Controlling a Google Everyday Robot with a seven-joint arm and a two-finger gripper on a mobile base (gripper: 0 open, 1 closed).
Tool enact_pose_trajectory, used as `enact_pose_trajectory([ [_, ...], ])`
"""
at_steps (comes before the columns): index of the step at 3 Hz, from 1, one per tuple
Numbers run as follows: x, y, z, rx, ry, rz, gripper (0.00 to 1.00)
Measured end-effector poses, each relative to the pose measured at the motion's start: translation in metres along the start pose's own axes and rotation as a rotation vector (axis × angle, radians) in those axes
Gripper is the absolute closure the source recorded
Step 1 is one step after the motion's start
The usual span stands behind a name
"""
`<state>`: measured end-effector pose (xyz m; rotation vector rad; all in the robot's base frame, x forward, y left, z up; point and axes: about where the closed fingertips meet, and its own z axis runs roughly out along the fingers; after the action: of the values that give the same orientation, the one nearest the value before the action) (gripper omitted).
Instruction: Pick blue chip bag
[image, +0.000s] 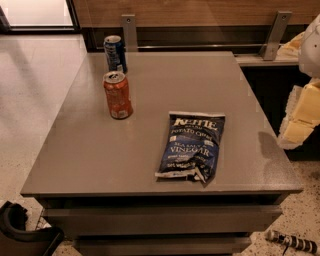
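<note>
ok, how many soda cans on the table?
2: the blue can at the far left, the orange can just in front of it. None look hidden. The gripper is right of the table.

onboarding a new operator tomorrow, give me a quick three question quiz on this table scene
1. True or false: the blue chip bag lies flat near the front edge of the table.
2. Which can stands nearer the bag? A) the orange can B) the blue can C) both equally
3. Where is the gripper relative to the bag?

Key
1. True.
2. A. The blue can stands behind the orange can, farther back.
3. To the bag's right, at the right edge of the view, past the table's right edge and apart from the bag.
</note>
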<state>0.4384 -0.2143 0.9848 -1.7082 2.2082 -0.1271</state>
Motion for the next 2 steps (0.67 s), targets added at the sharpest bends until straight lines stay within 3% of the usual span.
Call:
enact_pose_trajectory([
  [1, 0.000, 0.000, 0.000, 0.000, 0.000, 0.000, 0.00],
  [2, -0.014, 0.001, 0.034, -0.065, -0.073, -0.011, 0.00],
])
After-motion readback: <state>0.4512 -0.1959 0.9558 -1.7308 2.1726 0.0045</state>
